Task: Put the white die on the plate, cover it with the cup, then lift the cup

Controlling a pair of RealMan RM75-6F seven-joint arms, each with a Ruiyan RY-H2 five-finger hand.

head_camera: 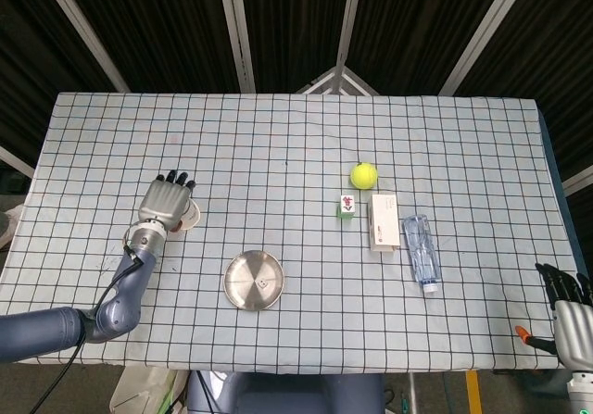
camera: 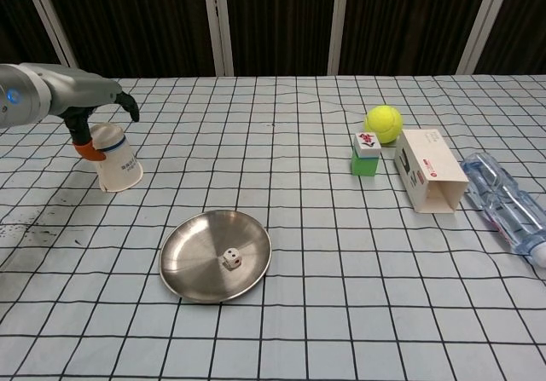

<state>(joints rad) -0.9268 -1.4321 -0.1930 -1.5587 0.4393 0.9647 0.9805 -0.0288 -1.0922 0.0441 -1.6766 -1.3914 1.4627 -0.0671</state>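
The white die (camera: 230,259) already lay in the steel plate (camera: 189,270). The paper cup (camera: 115,159) stood mouth-down on the worktop (camera: 299,313), left of and beyond the plate. The left hand (head_camera: 167,202) was down at it, thumb by its side and fingers closing around its upper part. The right hand (head_camera: 567,312) idled far off; its pose was unclear.

Surfaces as I see them from my station

The plate (camera: 183,270) looks like brushed metal with a dull sheen; the cup (camera: 115,159) reads as matt paper, the counter (camera: 299,330) wears a gridded cloth (slightly creased), the bottle (camera: 503,202) is clear glossy plastic, and the ball (camera: 384,123) is fuzzy.
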